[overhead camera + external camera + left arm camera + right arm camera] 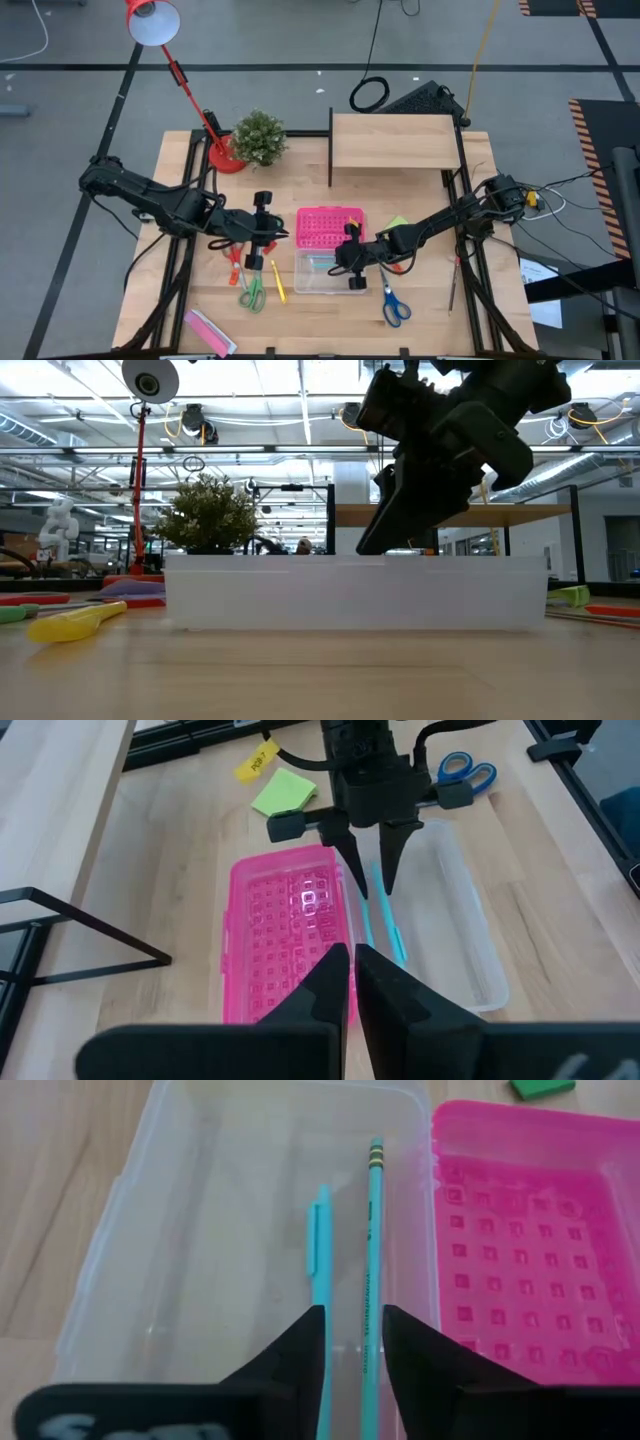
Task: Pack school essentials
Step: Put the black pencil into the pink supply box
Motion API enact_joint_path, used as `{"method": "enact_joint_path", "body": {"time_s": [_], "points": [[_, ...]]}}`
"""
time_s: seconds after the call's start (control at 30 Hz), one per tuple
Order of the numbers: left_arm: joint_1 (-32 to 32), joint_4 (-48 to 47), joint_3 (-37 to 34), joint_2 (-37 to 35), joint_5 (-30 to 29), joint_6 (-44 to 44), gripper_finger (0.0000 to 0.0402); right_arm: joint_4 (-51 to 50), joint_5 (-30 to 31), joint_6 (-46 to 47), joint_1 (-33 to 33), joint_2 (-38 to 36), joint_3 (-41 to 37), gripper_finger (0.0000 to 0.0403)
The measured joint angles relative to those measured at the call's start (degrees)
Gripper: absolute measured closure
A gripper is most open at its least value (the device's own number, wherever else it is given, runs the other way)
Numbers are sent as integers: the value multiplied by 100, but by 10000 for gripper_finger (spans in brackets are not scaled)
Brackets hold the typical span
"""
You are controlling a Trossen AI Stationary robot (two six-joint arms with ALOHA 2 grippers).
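Now the left gripper (256,232) waits left of the pink lid (329,228), fingers nearly shut and holding nothing. Right of it, the right gripper (352,1342) hangs over the clear box (190,1230), fingers slightly apart above a teal pencil (371,1270). The pencil's long side lies along the box, beside a teal pen (316,1240).

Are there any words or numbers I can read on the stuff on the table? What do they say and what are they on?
Yellow tag beside the lime-green note pad: dark print, too small and blurred to read.
Teal pencil in the clear box: faint print along its side, too blurred to read.
Pink lid: only a pattern of square holes, no words.
Nothing else in these views carries readable text.
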Motion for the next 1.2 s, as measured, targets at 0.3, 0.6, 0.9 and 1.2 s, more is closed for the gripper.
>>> {"method": "enact_joint_path", "body": {"time_s": [0.3, 0.6, 0.9, 1.2], "points": [[-4, -16, -2, -2, 2, -2, 376, -63, -225, 115, 6, -245, -2, 285], [-4, -20, -4, -2, 9, -134, 376, -540, -328, 641, 120, -759, 0, 286], [-4, 7, -4, -2, 10, -104, 376, -1773, 300, 2471, 641, -1270, -2, 287], [-35, -36, -4, -2, 15, -85, 376, -3205, 841, 5723, 1405, -1641, 0, 287]]}}
